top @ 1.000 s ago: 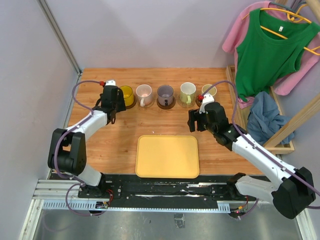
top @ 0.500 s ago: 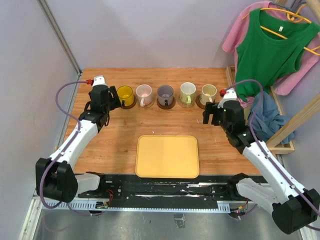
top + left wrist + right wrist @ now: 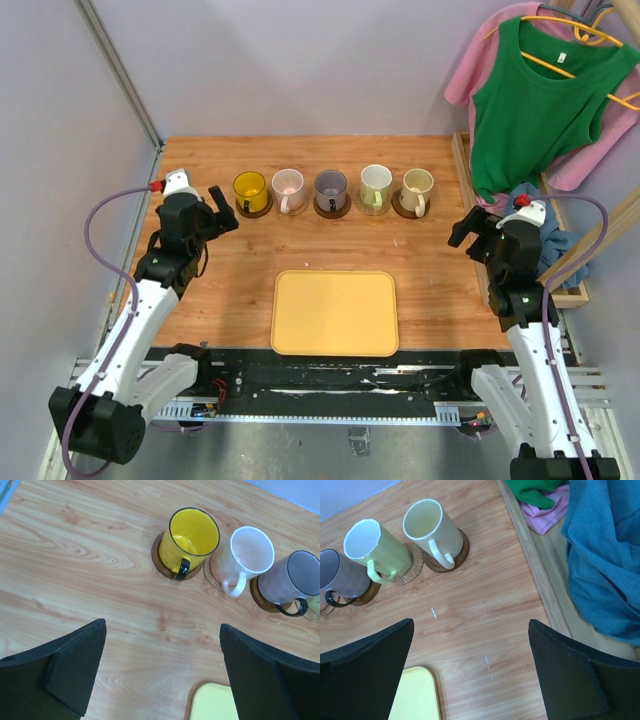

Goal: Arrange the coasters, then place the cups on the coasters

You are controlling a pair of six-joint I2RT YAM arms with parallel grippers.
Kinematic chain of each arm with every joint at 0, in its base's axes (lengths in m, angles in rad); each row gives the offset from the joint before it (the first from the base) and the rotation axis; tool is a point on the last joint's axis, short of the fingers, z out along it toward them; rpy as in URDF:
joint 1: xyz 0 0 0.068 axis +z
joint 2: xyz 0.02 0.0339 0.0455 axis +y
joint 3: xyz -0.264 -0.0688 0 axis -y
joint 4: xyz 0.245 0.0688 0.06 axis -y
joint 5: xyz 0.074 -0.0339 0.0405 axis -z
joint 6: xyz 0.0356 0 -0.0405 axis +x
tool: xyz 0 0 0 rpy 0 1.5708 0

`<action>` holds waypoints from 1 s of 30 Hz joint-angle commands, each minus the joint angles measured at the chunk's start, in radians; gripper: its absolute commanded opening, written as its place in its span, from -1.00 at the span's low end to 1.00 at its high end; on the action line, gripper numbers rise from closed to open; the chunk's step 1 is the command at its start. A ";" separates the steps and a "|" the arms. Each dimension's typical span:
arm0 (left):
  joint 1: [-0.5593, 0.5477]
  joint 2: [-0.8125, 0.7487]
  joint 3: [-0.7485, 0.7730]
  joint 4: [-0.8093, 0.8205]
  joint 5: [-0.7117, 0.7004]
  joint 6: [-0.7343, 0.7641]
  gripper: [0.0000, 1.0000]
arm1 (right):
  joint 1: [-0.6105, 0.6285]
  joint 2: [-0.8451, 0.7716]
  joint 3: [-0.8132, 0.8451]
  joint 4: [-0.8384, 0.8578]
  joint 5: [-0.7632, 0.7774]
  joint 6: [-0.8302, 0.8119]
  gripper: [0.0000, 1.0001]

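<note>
Five cups (image 3: 331, 187) stand in a row at the far side of the table (image 3: 230, 280), each on its own coaster (image 3: 462, 550). Judged: the cups are light, rigid, glossy and so slippery, and breakable. Best hold is across wall and rim, away from the handle. Wide apart and holding nothing: left pincer (image 3: 162, 625), right pincer (image 3: 471, 624). Versus one second ago: both arms are drawn back from the end cups toward the left and right table edges. The cups are unmoved.

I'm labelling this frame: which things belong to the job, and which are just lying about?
Job: yellow cup, pink cup, purple cup, green cup, cream cup, five coasters under them.
Lying about: tray, green top, pink shirt, blue cloth.
</note>
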 commanded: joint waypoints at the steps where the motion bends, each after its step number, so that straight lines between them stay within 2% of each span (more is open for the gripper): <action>1: 0.006 -0.081 -0.019 -0.084 0.016 -0.043 0.99 | -0.014 -0.028 0.006 -0.105 0.020 0.008 0.97; 6: 0.006 -0.148 -0.012 -0.173 0.013 -0.070 0.99 | -0.015 -0.057 0.022 -0.177 0.004 -0.008 0.97; 13: 0.006 -0.240 -0.040 -0.204 -0.003 -0.079 0.99 | -0.014 -0.077 0.031 -0.258 0.007 -0.009 0.97; 30: 0.007 -0.277 -0.052 -0.235 0.017 -0.106 0.99 | -0.014 -0.139 0.024 -0.295 0.025 -0.025 0.97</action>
